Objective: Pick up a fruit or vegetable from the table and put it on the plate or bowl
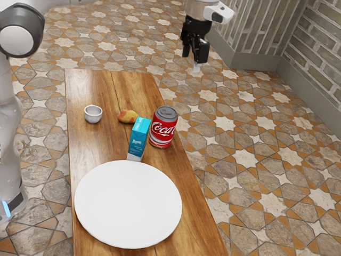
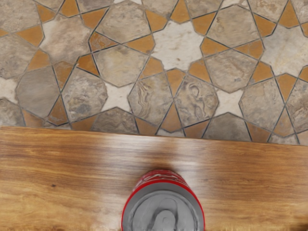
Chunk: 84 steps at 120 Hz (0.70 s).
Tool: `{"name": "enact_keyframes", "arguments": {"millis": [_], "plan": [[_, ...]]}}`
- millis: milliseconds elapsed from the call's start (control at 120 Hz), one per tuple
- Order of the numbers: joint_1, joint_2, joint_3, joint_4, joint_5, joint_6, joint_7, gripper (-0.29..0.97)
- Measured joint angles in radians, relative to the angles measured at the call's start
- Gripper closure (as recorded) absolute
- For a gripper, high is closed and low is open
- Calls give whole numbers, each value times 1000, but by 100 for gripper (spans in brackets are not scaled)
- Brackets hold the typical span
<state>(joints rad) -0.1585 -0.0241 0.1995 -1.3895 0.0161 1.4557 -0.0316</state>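
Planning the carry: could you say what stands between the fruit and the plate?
In the exterior view, a teal carton stands between fruit and plate, beside the cola can.

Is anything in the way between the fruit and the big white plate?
Yes. The teal carton stands close by the fruit, on the side toward the plate, and the cola can stands beside the carton. The plate lies just past them, so the fruit would likely need lifting over.

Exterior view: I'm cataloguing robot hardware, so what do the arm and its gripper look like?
The arm is smooth, white and rounded, with a dark grey ring around one joint cap and a small blue light near its base. The gripper is black and blocky, with two fingers, under a white-grey wrist housing.
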Motion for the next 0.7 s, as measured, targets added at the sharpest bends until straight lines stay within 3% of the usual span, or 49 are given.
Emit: {"name": "enact_keyframes", "arguments": {"millis": [192, 333, 508, 592, 700], "plan": [[96, -2, 5, 6, -6, -27, -16, 0], [157, -9, 10, 190, -26, -79, -26, 0], [106, -49, 53, 243, -31, -120, -35, 0], [95, 10, 113, 220, -31, -133, -38, 0], [156, 112, 140, 212, -31, -143, -41, 0]]}}
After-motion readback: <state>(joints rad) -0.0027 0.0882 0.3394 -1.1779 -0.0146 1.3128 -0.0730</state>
